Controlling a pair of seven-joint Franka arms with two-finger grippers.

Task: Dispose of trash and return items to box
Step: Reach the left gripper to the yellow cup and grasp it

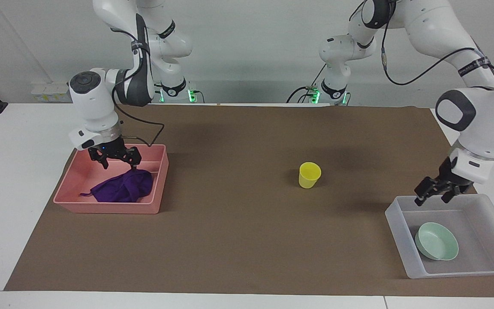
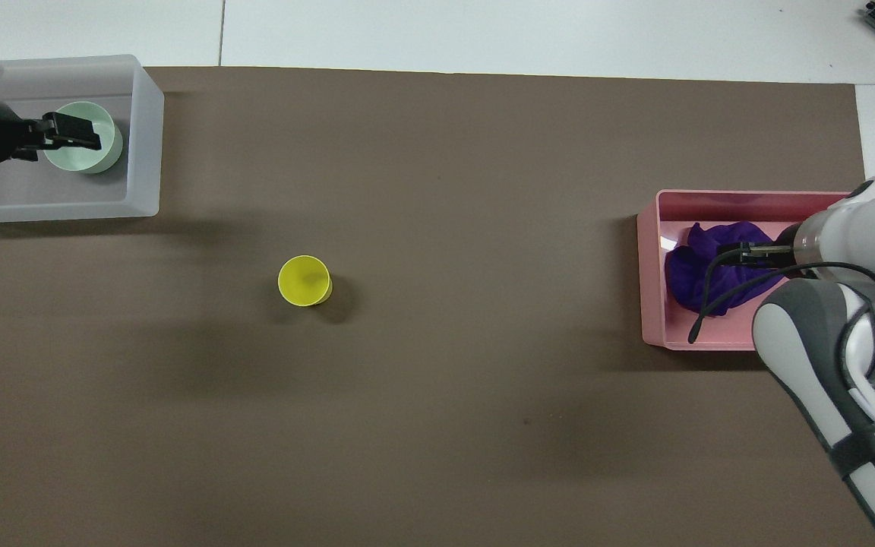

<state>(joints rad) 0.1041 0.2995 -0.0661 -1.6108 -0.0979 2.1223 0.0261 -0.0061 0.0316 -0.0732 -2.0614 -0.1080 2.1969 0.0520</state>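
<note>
The left gripper point(image 1: 438, 194) hangs open and empty over the box point(image 1: 397, 227), its jaws spread with nothing between them. The right gripper point(image 1: 116, 158) hovers just above the pink bin point(image 1: 156, 189), jaws likewise apart and holding nothing, one fingertip close over the cloth point(image 1: 122, 189) but apparently clear of it.

The cup point(image 1: 309, 174) is what remains (the one item not put away). It stands upright on the brown mat point(image 1: 230, 240) near the middle of the table, well apart from both containers and closer to the left arm's end. It looks light, thin-walled and a little slick, so a hard squeeze may flex it and a loose one may let it slide; its taper suggests pinching one wall at the rim, one finger inside and one outside, or closing across the body just below the lip.

The box, at the left arm's end of the table, holds the bowl point(image 1: 438, 241), which leans slightly against the wall nearest the table's middle. The pink bin, at the right arm's end, holds the cloth, a soft limp heap with a thin strap end trailing from it.
</note>
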